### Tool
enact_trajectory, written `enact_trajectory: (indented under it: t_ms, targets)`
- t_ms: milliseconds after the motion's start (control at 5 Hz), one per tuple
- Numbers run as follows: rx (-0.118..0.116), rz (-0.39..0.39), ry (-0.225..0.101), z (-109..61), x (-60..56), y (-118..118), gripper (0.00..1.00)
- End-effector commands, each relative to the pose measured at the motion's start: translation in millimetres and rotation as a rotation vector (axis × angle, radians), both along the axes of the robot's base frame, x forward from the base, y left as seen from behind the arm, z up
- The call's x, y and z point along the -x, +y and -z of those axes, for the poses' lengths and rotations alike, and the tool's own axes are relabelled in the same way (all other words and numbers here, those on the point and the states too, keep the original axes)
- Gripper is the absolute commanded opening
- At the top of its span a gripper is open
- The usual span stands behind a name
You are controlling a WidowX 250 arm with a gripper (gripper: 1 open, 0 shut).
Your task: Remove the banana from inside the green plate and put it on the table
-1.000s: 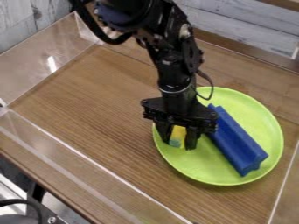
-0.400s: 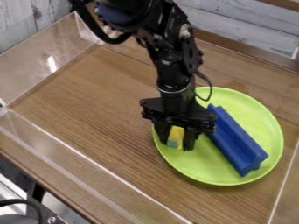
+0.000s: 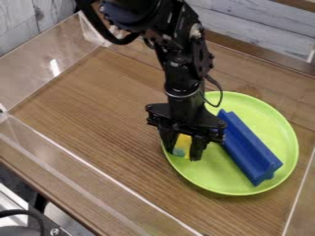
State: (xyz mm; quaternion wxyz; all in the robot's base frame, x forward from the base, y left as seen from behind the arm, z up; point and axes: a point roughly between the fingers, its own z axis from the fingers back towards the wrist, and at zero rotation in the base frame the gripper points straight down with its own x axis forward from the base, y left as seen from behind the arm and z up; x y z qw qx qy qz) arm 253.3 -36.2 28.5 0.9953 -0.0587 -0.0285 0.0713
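Task looks early-to-mid stage: the banana (image 3: 182, 144) hasn't left the green plate (image 3: 277, 124) yet. It sits on the plate's left part, lower centre-right of frame, w/ only a small yellow bit showing between the black fingers (image 3: 171, 140). The gripper (image 3: 185, 146) points straight down over it, the fingers standing on either side of the fruit & set narrow, about banana-width apart. Can't tell for sure whether they're pressing on it or just bracketing it; the fruit seems to rest on the plate surface, not lifted. A blue ridged block (image 3: 250, 146) lies in the plate just right of the gripper, running diagonally toward lower right, close to the fingers but apparently not touched. Left to do, as I judge it: firm up the grip if not there yet, lift clear of the rim, carry over bare tabletop (image 3: 99, 101) (plenty free at left & centre of frame), set down, let go.
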Motion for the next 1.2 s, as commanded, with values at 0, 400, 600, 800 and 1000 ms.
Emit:
enact_trajectory:
  t_ms: [0, 400, 600, 800, 1000]
  targets:
    - [-0.006, 0.004, -0.054, -16.7, -10.2, 1.9, 0.00]
    - [-0.016, 0.013, -0.040, -20.9, -8.1, 3.4, 0.00]
    - [-0.021, 0.019, -0.031, -23.3, -6.9, 4.1, 0.00]
    - [-0.026, 0.025, -0.025, -25.9, -5.8, 4.7, 0.00]
    - [-0.030, 0.032, -0.021, -28.3, -4.8, 5.4, 0.00]
